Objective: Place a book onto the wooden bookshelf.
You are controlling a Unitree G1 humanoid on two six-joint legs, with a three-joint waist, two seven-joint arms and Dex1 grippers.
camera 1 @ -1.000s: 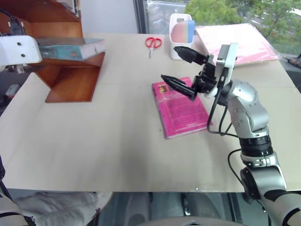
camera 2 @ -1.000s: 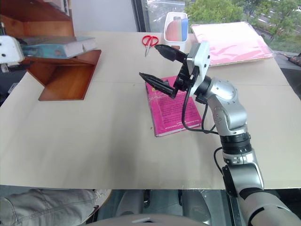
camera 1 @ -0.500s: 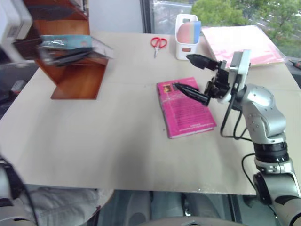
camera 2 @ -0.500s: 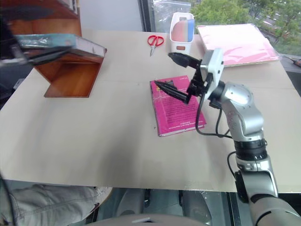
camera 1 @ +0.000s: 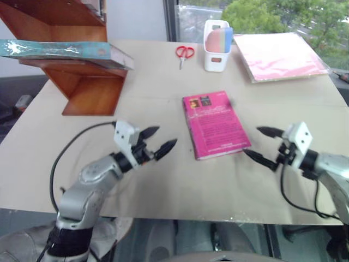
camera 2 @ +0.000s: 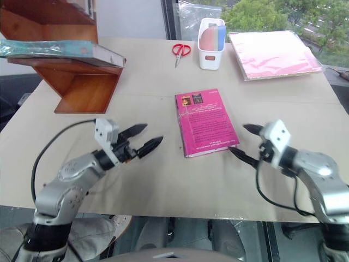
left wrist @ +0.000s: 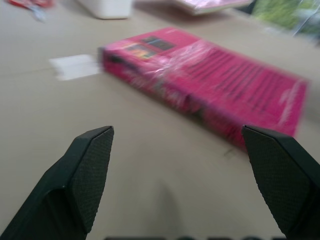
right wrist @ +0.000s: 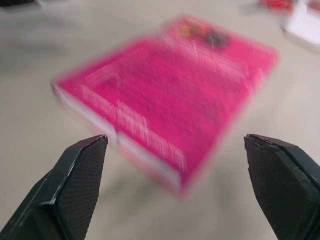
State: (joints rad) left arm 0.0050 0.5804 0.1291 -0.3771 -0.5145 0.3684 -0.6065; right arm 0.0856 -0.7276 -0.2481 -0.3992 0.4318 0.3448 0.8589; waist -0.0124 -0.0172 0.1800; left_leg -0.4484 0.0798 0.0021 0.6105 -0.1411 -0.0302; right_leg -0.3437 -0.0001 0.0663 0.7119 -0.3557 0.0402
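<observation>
The teal book (camera 1: 65, 50) is being carried by a board of the wooden bookshelf (camera 1: 82, 82), well apart from the left claw (camera 1: 157, 141) and farther still from the right claw (camera 1: 263, 146). Both claws are being held wide open and empty, low over the desk (camera 1: 163, 180), one on either side of the magenta book (camera 1: 215, 123).

The teal book is jutting past the board's edge toward the claws, so it is judged that a knock to the shelf could tip it off. A careless sweep by either claw could also shove the magenta book.

The bookshelf, scissors (camera 1: 184, 52) and white holder (camera 1: 216, 39) are being shown by the head views; the magenta book's wrapped edge between spread fingers is being shown by the wrist views.
</observation>
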